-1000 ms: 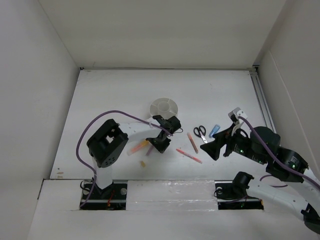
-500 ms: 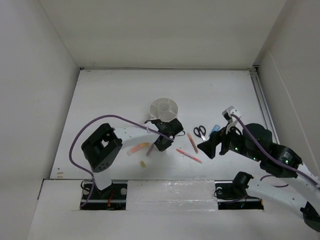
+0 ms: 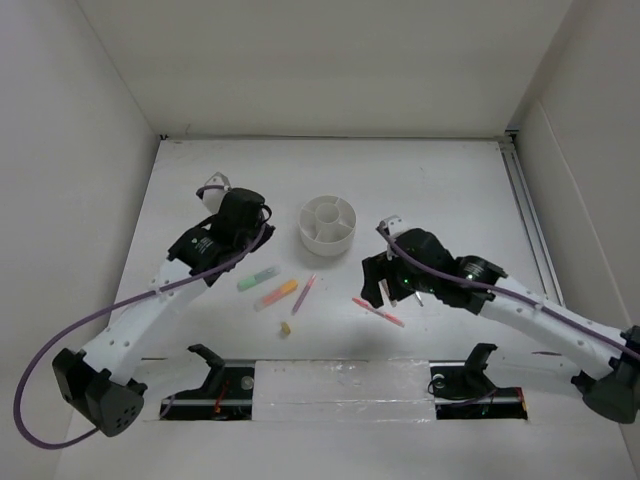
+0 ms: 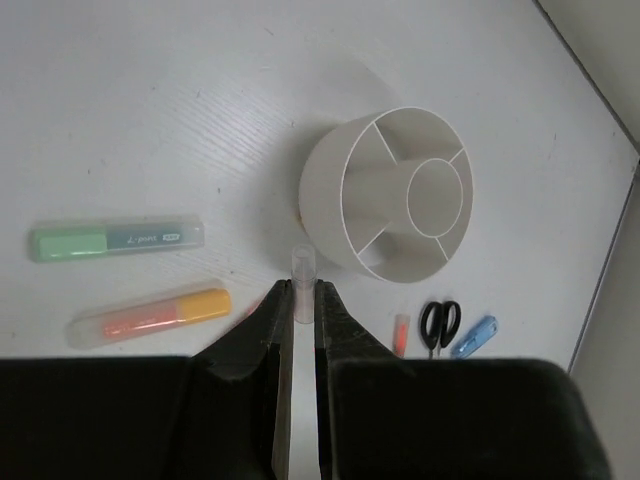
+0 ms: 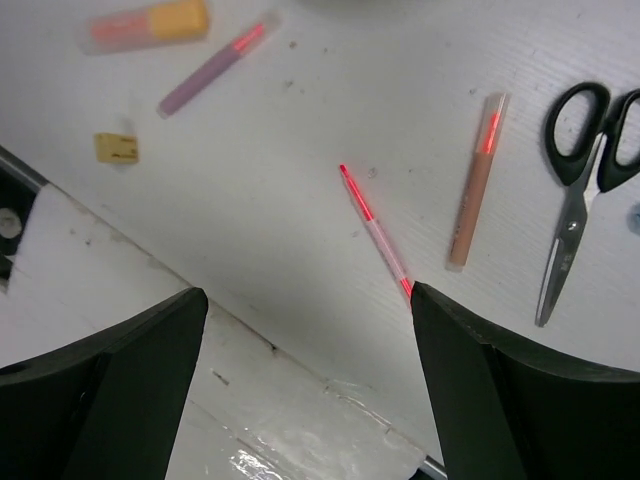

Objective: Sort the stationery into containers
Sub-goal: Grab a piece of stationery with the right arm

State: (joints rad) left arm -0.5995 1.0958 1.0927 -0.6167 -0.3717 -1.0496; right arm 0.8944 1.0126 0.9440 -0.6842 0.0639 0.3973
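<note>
Both arms have shifted: the left gripper has risen clear of the loose items, its jaws closed on a clear-tipped pen. The right gripper, spread wide and empty, now hangs over the red pen. The white organizer stands mid-tabletop, every visible compartment empty. Sorting has barely begun: the green highlighter, orange highlighter, scissors and eraser bit lie loose on the tabletop. The green highlighter's printing is too small to read.
</note>
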